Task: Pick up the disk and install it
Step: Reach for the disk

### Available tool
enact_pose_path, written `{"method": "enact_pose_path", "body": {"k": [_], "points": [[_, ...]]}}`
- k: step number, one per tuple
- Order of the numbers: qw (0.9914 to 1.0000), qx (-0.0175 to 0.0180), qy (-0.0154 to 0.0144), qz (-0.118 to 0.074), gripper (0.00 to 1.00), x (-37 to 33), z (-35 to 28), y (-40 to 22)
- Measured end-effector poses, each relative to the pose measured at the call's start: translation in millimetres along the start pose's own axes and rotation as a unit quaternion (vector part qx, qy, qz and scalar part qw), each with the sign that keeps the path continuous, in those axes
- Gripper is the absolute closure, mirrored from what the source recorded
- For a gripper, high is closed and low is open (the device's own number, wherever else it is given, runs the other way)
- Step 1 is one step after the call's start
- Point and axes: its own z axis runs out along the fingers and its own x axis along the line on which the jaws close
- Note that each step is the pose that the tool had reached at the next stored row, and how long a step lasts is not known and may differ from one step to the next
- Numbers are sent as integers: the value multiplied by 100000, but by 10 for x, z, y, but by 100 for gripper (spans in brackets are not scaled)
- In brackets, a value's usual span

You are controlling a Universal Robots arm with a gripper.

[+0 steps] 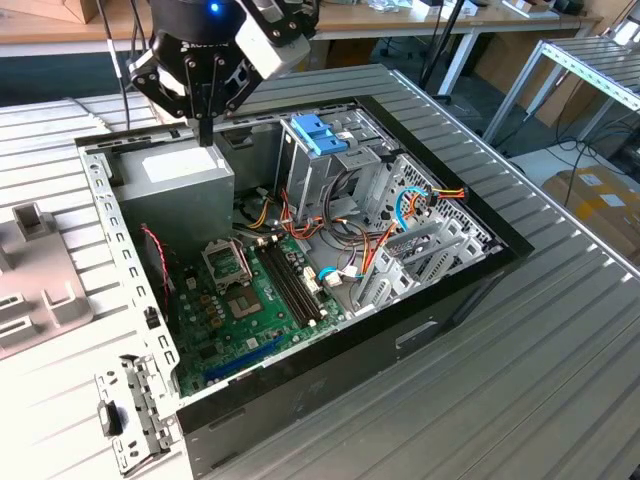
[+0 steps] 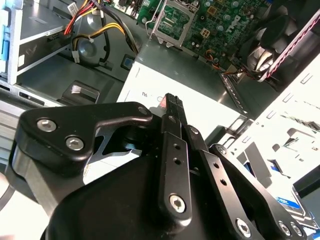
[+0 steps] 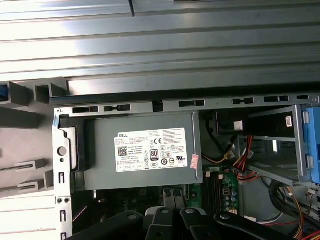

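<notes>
Your tool (image 1: 205, 138) hangs above the grey power supply (image 1: 178, 178) inside the open computer case (image 1: 330, 380). Its fingers are pressed narrow together with nothing between them. The disk (image 2: 305, 192) is hard to pin down. In the second wrist view, a dark flat slab with a blue patch beside it lies outside the case wall. It may be the disk, but the frame corner cuts it off, so you cannot tell.

disk (image 2: 307, 194) — dark grey, blue-edged (partly cut off) | just outside the case's white frame (image 2: 280, 130)
</notes>
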Motion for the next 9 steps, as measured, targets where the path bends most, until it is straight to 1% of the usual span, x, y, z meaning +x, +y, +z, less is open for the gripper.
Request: {"method": "enact_pose_path", "body": {"k": [9], "points": [[100000,2,2,0,89,24,-1,-2]]}}
